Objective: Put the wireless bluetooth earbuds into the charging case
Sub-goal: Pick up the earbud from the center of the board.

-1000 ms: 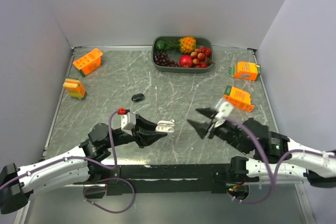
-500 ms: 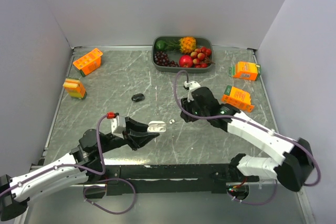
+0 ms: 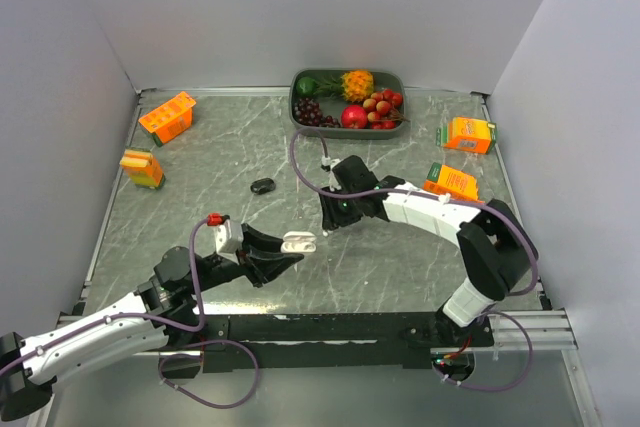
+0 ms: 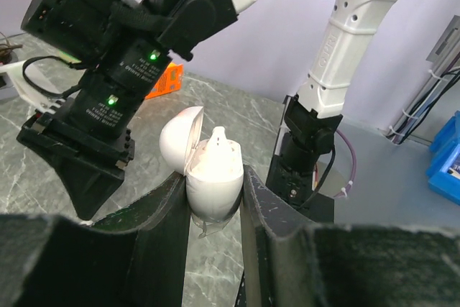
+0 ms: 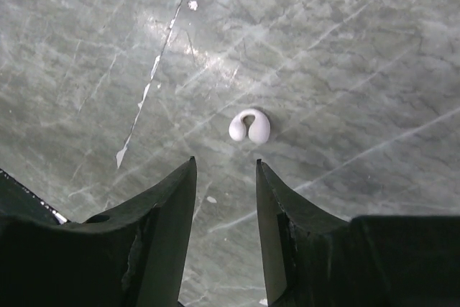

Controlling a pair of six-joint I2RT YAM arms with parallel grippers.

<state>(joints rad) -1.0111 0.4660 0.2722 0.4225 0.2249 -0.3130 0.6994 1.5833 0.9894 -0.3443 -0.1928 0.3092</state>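
Marbled grey-green table between pale walls fills the overhead view. The left gripper is clamped on the white charging case, whose lid is swung open. The right gripper points down at the table just beyond the case and to its right, near it but apart. What lies under it is hidden from this view. A small black object lies beyond the left gripper. Well beyond both tools, a grey tray of fruit sits at the far edge. Orange cartons stand out toward both sides.

From the left wrist, the left fingers press the case's rounded body from both sides. The lid leans back to the left. A small white nub stands up out of the open body; whether it is a bud I cannot tell. The right gripper's dark finger hangs ahead and to the left, clear of the case.

From the right wrist, the jaws stand partly apart with nothing between them. One white earbud lies on the marble just ahead of the fingertips, slightly right of the gap, touching neither finger.
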